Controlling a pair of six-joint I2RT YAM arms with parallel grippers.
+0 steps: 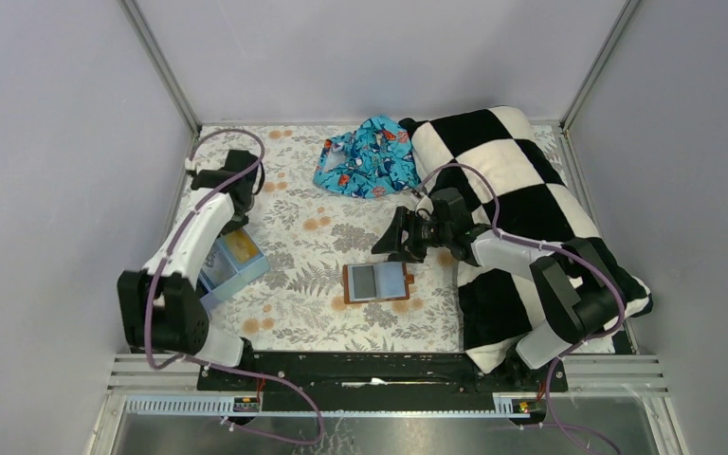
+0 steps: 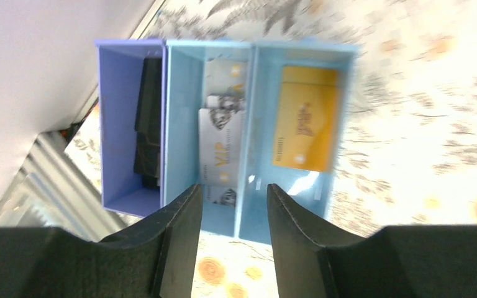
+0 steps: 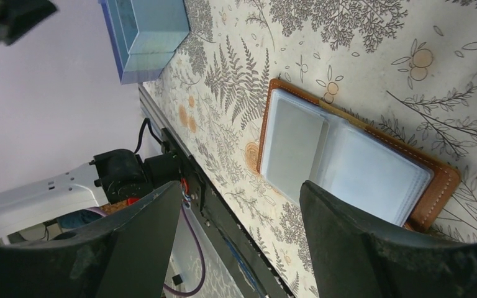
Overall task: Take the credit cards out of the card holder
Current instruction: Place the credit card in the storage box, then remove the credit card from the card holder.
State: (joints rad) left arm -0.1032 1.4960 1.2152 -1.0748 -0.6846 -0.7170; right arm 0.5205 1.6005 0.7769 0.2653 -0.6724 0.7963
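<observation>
The card holder [image 1: 376, 282] lies open on the floral tablecloth, reddish-brown with pale blue-grey card faces in its slots. In the right wrist view the card holder [image 3: 348, 158] lies just past my fingers. My right gripper [image 1: 393, 248] hovers above the holder's far edge, open and empty; its jaws stand wide apart in the right wrist view [image 3: 239, 186]. My left gripper [image 1: 237, 226] is over the light-blue box, open and empty [image 2: 233, 189]. In the box lie a silver card [image 2: 222, 149] and a gold card [image 2: 304, 118].
The light-blue compartment box [image 1: 232, 267] stands at the left, with a dark item [image 2: 149, 124] in its purple section. A black-and-white checkered blanket [image 1: 521, 190] covers the right side. A blue patterned cloth [image 1: 365, 156] lies at the back.
</observation>
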